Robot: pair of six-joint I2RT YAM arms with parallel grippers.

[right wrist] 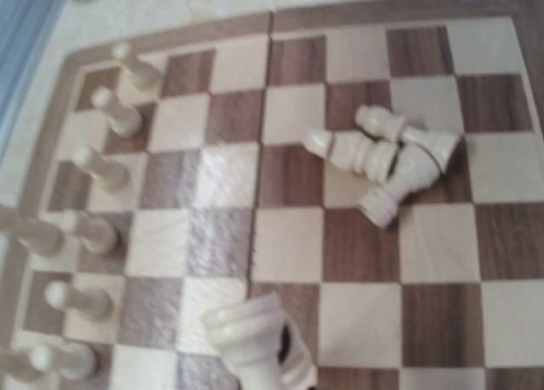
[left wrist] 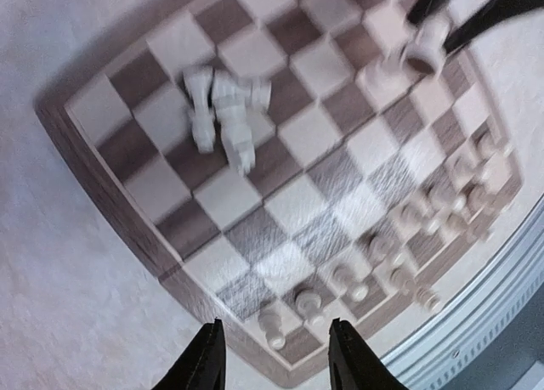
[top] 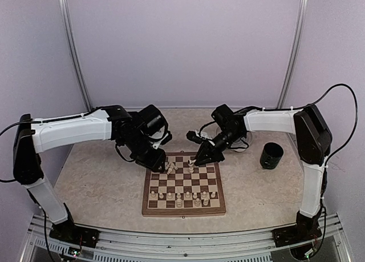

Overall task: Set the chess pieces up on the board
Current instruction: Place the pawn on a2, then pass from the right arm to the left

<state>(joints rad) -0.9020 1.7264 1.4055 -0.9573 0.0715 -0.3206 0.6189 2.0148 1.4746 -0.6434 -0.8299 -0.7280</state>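
The board lies between the arms. Several cream chess pieces stand in its two near rows. A few pieces lie toppled in a heap near its far left. They also show in the left wrist view and the right wrist view. My left gripper hovers open and empty over the board's left side, and its fingertips show in the left wrist view. My right gripper is shut on a cream piece, held tilted just above the far middle squares and also seen in the left wrist view.
A black cup stands on the table to the right of the board. The table's metal front rail runs below the board. Standing pawns line the board's left edge in the right wrist view.
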